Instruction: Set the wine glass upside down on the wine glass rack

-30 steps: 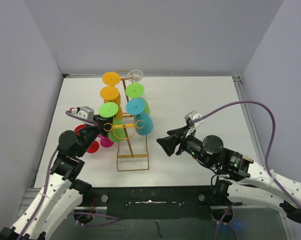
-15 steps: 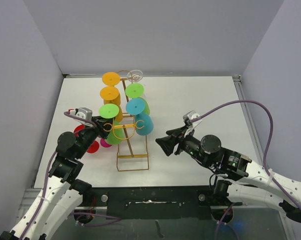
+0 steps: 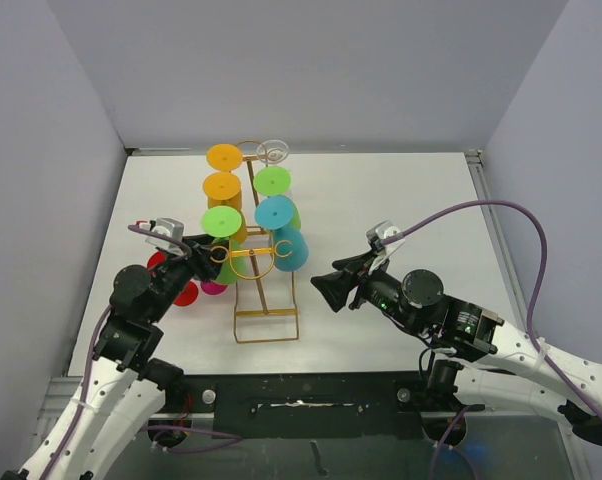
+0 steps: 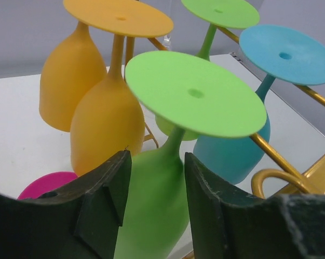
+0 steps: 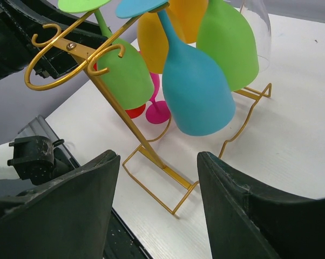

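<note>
From above, the green wine glass (image 3: 219, 220) hung upside down on the gold rack (image 3: 266, 340), left of centre, with the left gripper (image 3: 208, 250) beside it. In the left wrist view, the jaws stood half open astride its bowl, not clamping. In the right wrist view, the right gripper (image 5: 157, 178) gaped wide and held nothing. The glass looked light and slick, and the stem seemed the best place to hold it.

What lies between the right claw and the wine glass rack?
Only bare white table, in the top view, separates right claw from wine glass rack.

Wine glasses (image 3: 221, 186), 8 tot. — 2 orange (image 3: 223, 157), 2 green (image 3: 219, 220), 1 blue (image 3: 288, 250), 1 clear (image 3: 272, 152), 1 red (image 3: 186, 293), 1 pink (image 3: 213, 288); wine glass rack (image 5: 70, 47) — 1.
</note>
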Tool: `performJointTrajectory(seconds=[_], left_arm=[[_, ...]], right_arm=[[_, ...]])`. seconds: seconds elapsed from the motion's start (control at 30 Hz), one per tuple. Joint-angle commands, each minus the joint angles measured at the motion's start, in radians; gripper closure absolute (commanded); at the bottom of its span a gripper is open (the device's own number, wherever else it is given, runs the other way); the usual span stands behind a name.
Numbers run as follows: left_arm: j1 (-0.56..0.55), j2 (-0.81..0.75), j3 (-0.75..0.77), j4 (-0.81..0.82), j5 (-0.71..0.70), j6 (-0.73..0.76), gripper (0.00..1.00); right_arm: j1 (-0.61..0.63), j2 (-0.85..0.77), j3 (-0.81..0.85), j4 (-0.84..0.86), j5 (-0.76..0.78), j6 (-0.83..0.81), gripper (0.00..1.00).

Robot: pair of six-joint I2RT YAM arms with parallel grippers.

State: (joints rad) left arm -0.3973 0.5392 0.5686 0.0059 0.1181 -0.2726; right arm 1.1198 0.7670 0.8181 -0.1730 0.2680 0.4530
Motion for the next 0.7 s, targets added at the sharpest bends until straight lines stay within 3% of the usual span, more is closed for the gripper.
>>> performJointTrajectory(seconds=[0.0,0.37,0.5,0.67], left_arm=[[0.003,-0.048,0.055,-0.085,-0.012,0.020,0.57],[0.003,-0.218,0.064,-0.279,-0.151,0.012,0.52],[0.002,-0.237,0.084,-0.369,-0.348,-0.039,0.51],[0.002,-0.133,0.172,-0.521,-0.627,-0.179,0.53]], right_arm=[[-0.005,-0.018,0.017,0.054,-0.007,-0.010,0.40],[-0.005,-0.014,0.030,0.048,0.000,-0.032,0.39],[-0.005,-0.007,0.034,0.047,0.004,-0.027,0.39],[-0.005,0.007,0.036,0.053,0.003,-0.025,0.39]])
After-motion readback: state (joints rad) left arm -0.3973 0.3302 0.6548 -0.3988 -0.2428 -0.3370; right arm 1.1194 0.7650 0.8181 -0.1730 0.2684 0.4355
